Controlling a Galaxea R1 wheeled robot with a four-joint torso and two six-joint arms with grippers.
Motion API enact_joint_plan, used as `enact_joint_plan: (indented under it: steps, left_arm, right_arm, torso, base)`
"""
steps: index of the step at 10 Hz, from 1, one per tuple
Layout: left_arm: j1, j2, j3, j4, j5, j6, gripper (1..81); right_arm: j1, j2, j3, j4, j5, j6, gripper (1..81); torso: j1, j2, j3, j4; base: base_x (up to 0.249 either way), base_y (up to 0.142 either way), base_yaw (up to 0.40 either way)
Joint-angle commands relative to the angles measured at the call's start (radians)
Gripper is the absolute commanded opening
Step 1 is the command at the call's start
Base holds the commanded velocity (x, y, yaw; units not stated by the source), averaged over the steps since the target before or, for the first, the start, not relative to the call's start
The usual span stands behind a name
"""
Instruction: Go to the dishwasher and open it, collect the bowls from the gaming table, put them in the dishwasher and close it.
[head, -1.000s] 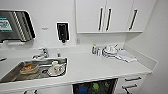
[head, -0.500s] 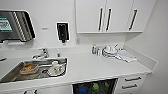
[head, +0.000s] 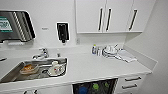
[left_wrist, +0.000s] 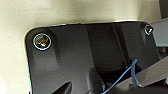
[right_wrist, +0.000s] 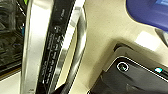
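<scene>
We are finding no text we can read, we are seeing pale blurred markings running along the dark control strip (right_wrist: 53, 52) of the dishwasher (right_wrist: 32, 45) door edge, a greenish label on the wall dispenser (head: 15, 26) staying illegible

A white countertop (head: 90, 67) carries a small bottle (head: 94, 49), stacked dishes (head: 109, 51) and a folded cloth (head: 126, 57) near its back right corner. A steel sink (head: 10, 75) sits sunk into its left part.

Dishwasher (head: 95, 87): no visible shift against the sink (head: 15, 75).
Camera view: unchanged.
</scene>
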Motion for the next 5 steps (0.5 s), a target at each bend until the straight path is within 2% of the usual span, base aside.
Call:
enact_joint_plan:
  steps: [1, 5]
  left_arm:
    - [-0.032, -0.005, -0.004, -0.002, 0.034, -0.001, 81.1]
    - [-0.031, -0.005, -0.004, 0.000, 0.034, -0.001, 81.1]
  right_arm:
    - [0.004, 0.062, -0.061, -0.060, -0.047, -0.011, 81.1]
    - [-0.030, 0.194, -0.209, -0.055, -0.044, -0.002, 81.1]
  torso:
    - [0.000, 0.000, 0.000, 0.000]
    - [0.000, 0.000, 0.000, 0.000]
  base:
    - [0.000, 0.000, 0.000]
    - [0.000, 0.000, 0.000]
